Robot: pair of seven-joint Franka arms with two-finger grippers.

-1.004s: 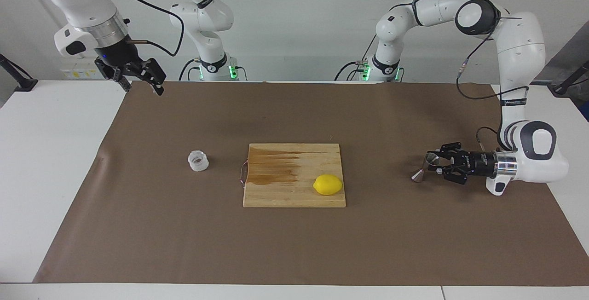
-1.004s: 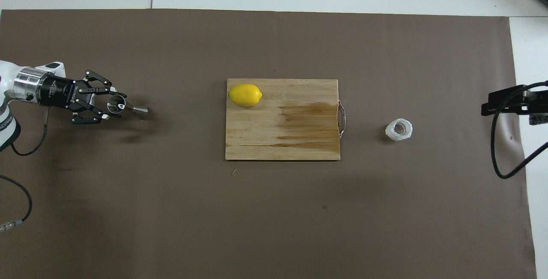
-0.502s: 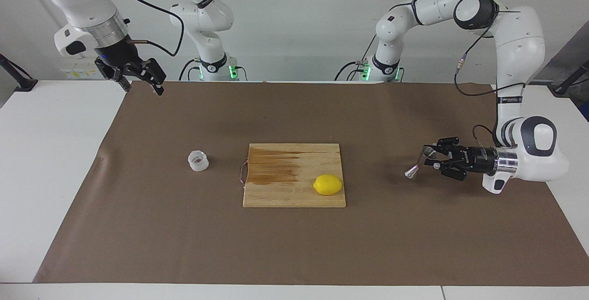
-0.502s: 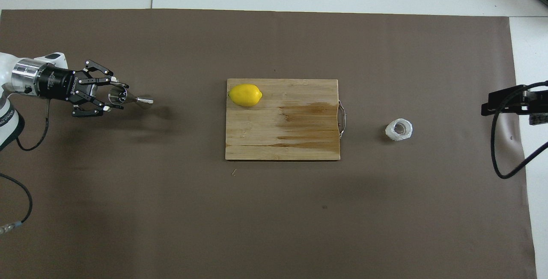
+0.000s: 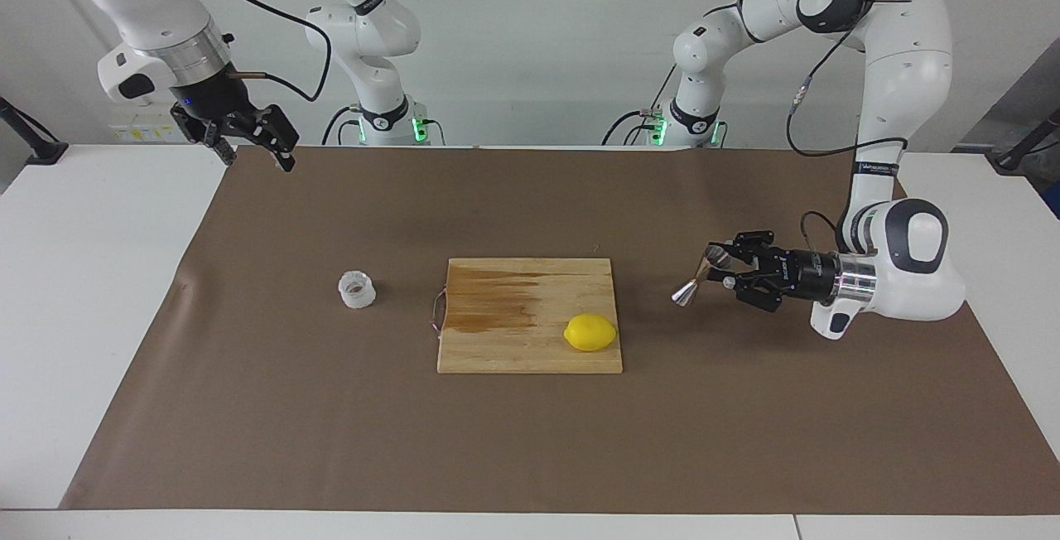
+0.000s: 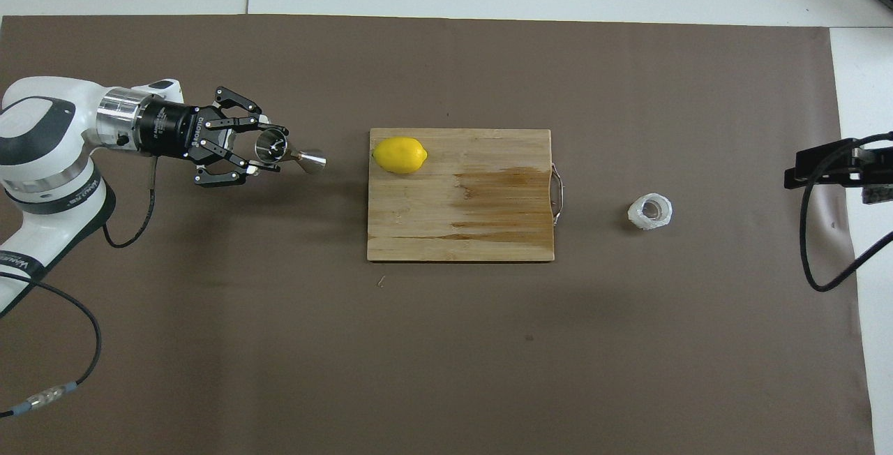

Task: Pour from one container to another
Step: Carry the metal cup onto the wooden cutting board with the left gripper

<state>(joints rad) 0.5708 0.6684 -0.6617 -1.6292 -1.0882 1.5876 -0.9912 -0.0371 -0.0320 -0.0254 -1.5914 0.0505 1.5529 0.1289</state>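
1. Cup (image 5: 357,289): small, squat, whitish translucent plastic with crinkled sides, upright with mouth up, on the brown surface (image 5: 331,407) toward the right arm's end, untouched.
2. Jigger (image 5: 697,283): shiny steel hourglass, tilted, clamped at its upper cone in the left tool (image 5: 722,271), raised over the surface.

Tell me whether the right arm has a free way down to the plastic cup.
Probably yes. The right gripper hangs open and empty over the mat's edge; the plastic cup stands alone on the mat beside the cutting board, nothing between them.
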